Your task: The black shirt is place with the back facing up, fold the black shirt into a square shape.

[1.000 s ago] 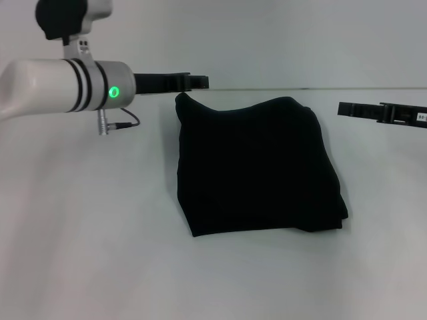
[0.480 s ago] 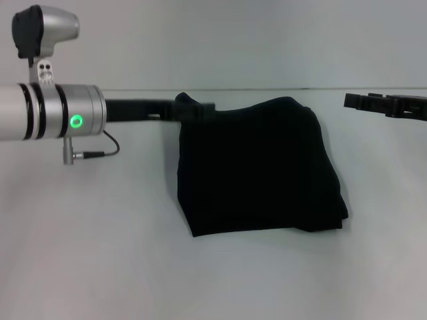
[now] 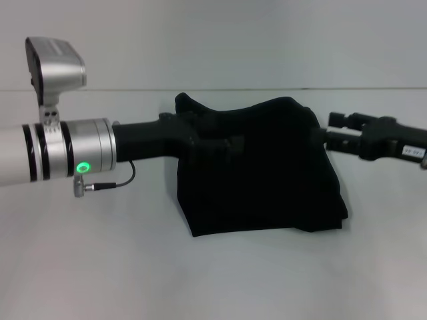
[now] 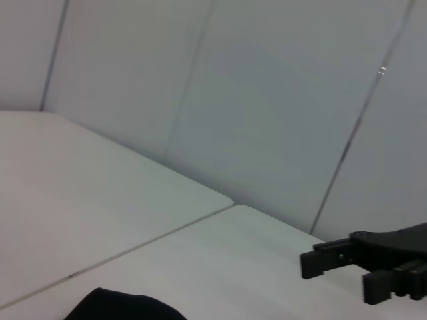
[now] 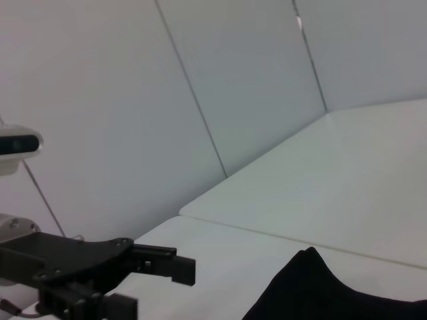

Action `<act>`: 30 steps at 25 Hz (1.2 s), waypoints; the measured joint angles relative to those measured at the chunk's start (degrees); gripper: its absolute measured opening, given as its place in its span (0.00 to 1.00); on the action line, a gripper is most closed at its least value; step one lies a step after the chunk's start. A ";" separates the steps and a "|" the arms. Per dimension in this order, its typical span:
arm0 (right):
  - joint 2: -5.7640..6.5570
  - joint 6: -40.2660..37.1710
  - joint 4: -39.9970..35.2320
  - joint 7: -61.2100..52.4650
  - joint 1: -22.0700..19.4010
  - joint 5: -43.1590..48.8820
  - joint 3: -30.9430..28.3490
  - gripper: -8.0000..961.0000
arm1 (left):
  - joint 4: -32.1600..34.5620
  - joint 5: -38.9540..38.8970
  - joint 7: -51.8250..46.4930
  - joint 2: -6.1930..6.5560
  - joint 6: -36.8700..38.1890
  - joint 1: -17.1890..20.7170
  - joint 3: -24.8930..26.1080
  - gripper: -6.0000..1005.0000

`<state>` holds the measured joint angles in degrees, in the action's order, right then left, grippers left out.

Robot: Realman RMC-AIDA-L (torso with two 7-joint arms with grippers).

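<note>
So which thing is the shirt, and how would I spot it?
Look at the white table. In its middle lies the shirt, a dark folded bundle between the left gripper and right gripper. It is soft, wrinkly black cloth, while the grippers are hard black metal.

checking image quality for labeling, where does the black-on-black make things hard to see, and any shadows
Head view: the left end effector merges with the black shirt, so its outline is lost; soft shadow rims the shirt on the table. Left wrist view: the right end effector stands out clearly against the light wall.
</note>
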<state>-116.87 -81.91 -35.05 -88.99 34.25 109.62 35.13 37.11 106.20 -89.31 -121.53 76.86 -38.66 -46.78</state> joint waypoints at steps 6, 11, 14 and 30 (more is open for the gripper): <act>-1.47 0.55 0.26 1.58 -0.59 1.28 0.39 0.83 | 0.10 0.43 5.42 0.74 3.34 1.73 -0.25 0.88; -0.79 0.17 0.13 -1.13 -0.74 3.12 0.45 0.83 | -0.23 2.56 4.66 2.00 4.08 1.90 -0.47 0.88; -0.27 -0.07 -0.29 -3.83 -0.37 5.35 0.48 0.83 | -0.25 3.75 4.11 2.09 3.96 2.16 -0.52 0.88; 1.15 -0.57 -0.54 -7.67 1.54 8.68 1.87 0.83 | -0.03 9.05 -0.43 2.10 4.27 2.48 -0.52 0.88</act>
<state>-115.72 -82.47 -35.60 -96.65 35.79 118.30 37.00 37.08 115.24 -89.74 -119.43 81.13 -36.18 -47.31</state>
